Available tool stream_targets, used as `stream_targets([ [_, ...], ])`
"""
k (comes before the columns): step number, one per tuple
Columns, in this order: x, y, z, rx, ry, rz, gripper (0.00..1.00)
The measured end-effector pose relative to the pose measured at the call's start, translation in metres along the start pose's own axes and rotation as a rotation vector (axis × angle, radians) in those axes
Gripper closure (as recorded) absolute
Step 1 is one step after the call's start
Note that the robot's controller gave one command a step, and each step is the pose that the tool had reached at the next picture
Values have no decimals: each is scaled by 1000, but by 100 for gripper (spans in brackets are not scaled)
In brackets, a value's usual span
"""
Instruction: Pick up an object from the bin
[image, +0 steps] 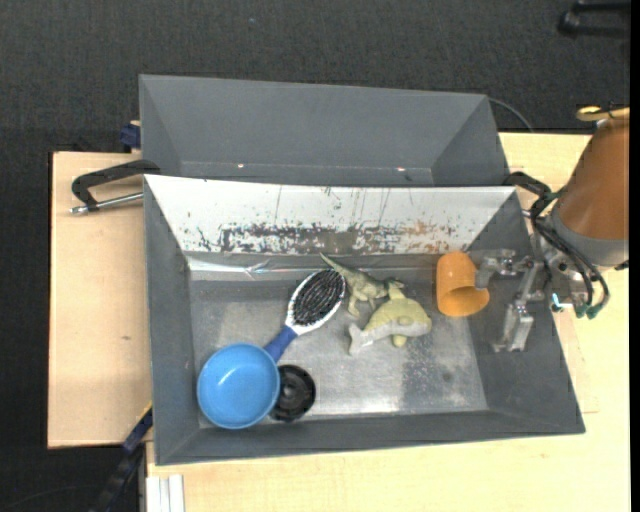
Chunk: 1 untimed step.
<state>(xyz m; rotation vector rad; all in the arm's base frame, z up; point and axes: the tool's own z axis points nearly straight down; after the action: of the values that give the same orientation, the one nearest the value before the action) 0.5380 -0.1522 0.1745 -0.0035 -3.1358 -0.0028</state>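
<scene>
Presently in the grey bin (166, 300):

- **Orange cup (458, 287):** on its side at 3 o'clock, at the foot of the sloped wall. It probably rolled there. It is the nearest thing to the gripper, so the likeliest pick.
- **Pale green plush toy (388, 318):** just beside the cup, toward centre.
- **White-headed hairbrush (314, 301):** at centre, blue handle running to 7 o'clock.
- **Blue bowl (238, 386):** at 7 o'clock, with a black round thing (293, 392) touching it.
- **Gripper (514, 338):** over the 3 o'clock wall. Its fingers look spread apart and empty, just beside the cup.
</scene>
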Motion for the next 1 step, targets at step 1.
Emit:
stream_targets([
  [1, -54, 21, 79, -2, -13, -163, 0],
])
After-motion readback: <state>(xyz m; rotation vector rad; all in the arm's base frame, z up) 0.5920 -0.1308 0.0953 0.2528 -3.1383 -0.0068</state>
